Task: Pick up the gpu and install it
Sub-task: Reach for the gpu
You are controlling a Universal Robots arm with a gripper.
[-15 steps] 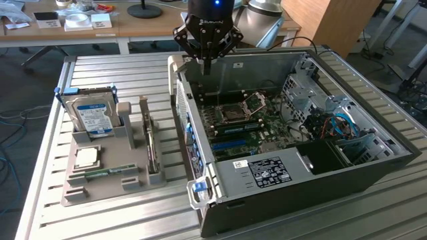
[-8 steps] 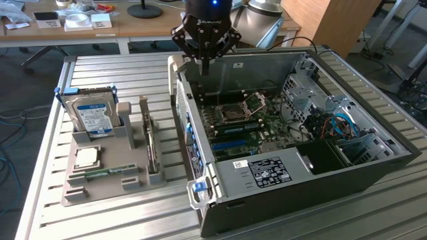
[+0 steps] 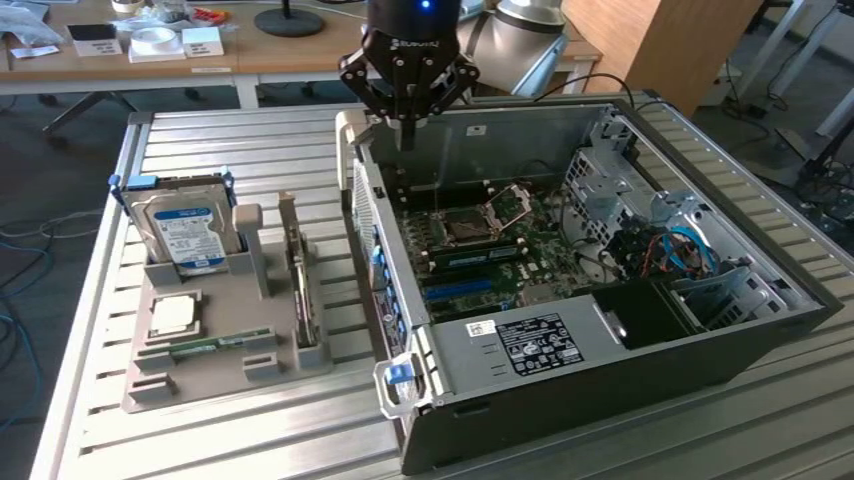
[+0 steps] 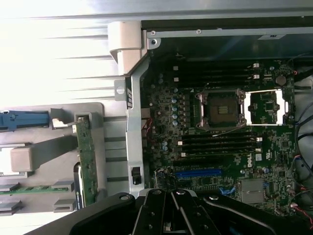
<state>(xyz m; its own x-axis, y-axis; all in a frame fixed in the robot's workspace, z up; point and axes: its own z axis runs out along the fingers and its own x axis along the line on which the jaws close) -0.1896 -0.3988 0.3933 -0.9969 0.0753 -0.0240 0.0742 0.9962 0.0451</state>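
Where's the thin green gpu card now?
Exterior view's left: the gpu stands on edge in the grey tray, between the blue-labelled hard drive and the computer case.

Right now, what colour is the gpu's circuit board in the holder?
Green; the gpu shows best in the wrist view, standing on edge in the grey holder.

surface: slatted metal table [image 3: 240, 140] | on it: grey parts holder [image 3: 214, 380], open computer case [image 3: 534, 345]

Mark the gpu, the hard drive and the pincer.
gpu [image 4: 84, 156], wrist view, on the green board's edge.
hard drive [image 3: 187, 232], exterior view, on its blue label.
pincer [image 3: 404, 136], exterior view, between its shut fingertips.
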